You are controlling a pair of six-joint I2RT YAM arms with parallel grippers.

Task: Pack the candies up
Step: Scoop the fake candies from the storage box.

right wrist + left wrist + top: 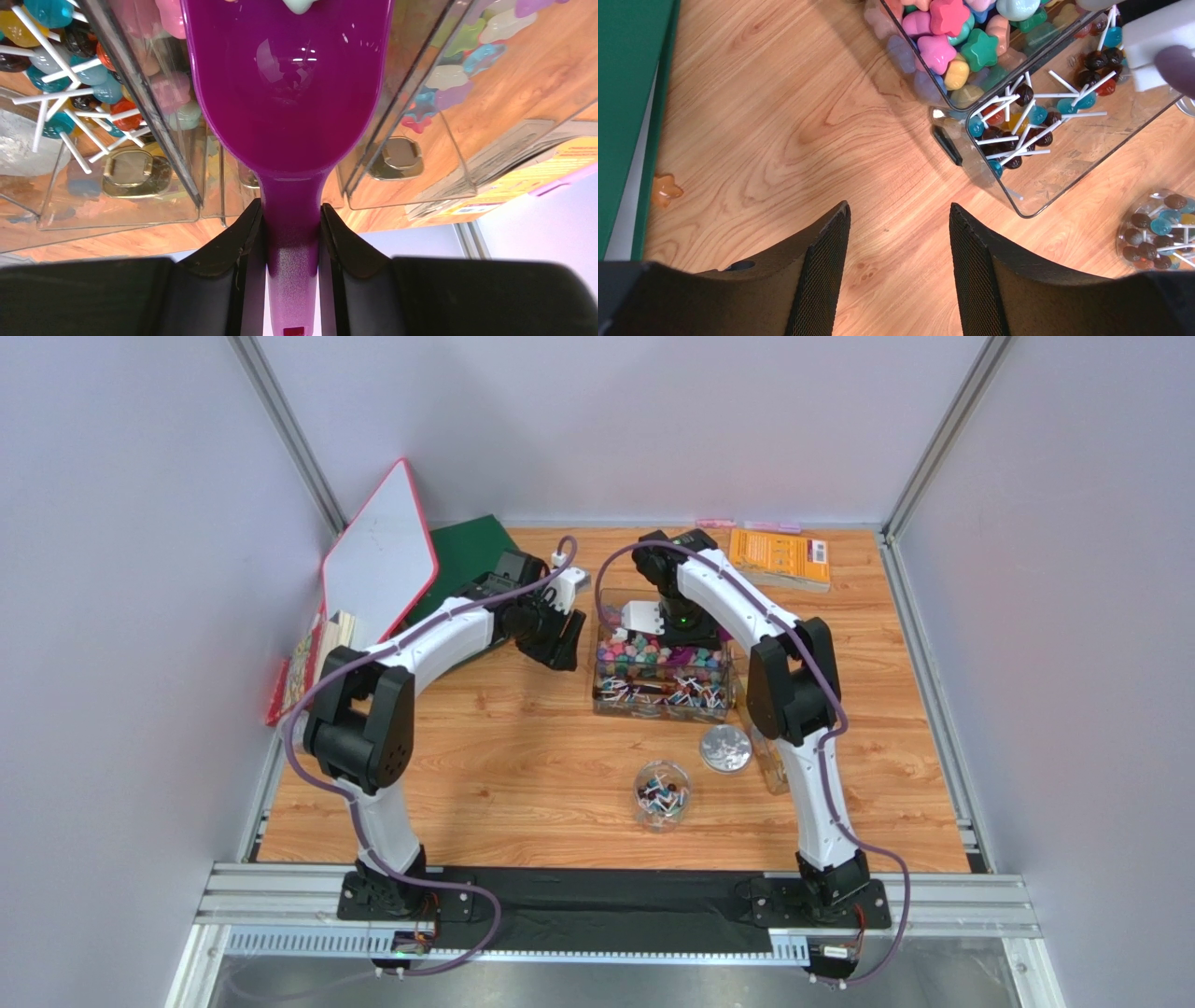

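1. The small round tub [640, 791] sits in front of the clear box [1081, 147]. It holds some candies [1151, 225] and I think it needs more.
2. My left gripper [899, 231] hangs beside the clear box, fingers apart, holding nothing.
3. My right gripper [291, 217] squeezes the purple scoop [288, 91], which points into the clear box where most candies are.
4. The box walls crowd the scoop.

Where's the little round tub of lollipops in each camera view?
Top external: lollipop tub lower centre, nearer the arm bases than the clear tray.
Left wrist: bottom right corner, partly cut off.
Right wrist: not in view.
Shared landmark: the clear tray, visible in all three.
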